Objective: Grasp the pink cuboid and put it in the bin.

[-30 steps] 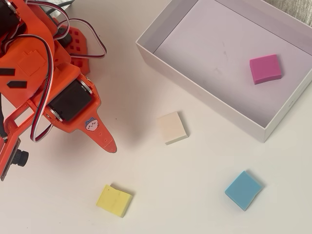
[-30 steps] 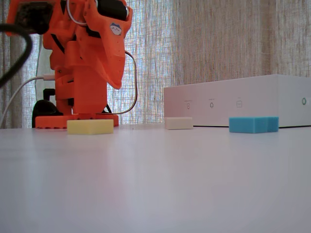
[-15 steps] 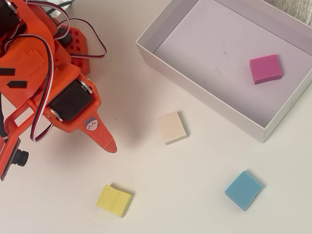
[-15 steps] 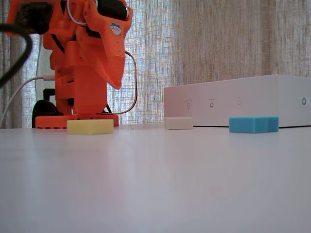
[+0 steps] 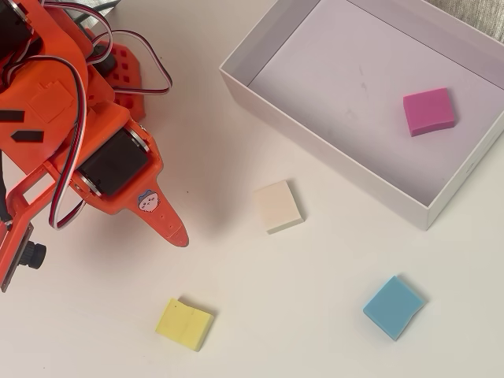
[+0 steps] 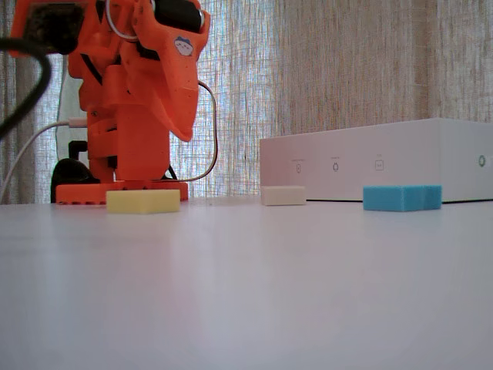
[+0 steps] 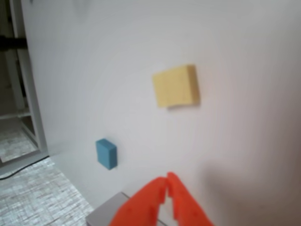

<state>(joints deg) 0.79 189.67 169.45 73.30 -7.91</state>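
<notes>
Pink cuboid (image 5: 428,111): lying flat on the floor of the bin (image 5: 331,153), toward the right-hand side in the overhead view, clear of every wall. Hidden in the fixed view behind the near wall of the bin (image 6: 385,171).

Task status: judged complete. Placement done; nothing left but parking the arm.

Bin contents: pink cuboid only. Rest of the pale floor bare.

Gripper (image 7: 168,181): raised over the table (image 5: 315,331) at the left of the overhead view, well apart from the bin. Jaws pressed together at the tips in the wrist view, pinching nothing; slight blur there, so a hairline gap possibly present.

Outside the bin, on the table:
- cream block (image 5: 277,206), near the bin's lower wall but not touching.
- yellow block (image 5: 184,323), lower left in the overhead view, below the gripper.
- blue block (image 5: 393,307), lower right, well apart from the others.
</notes>
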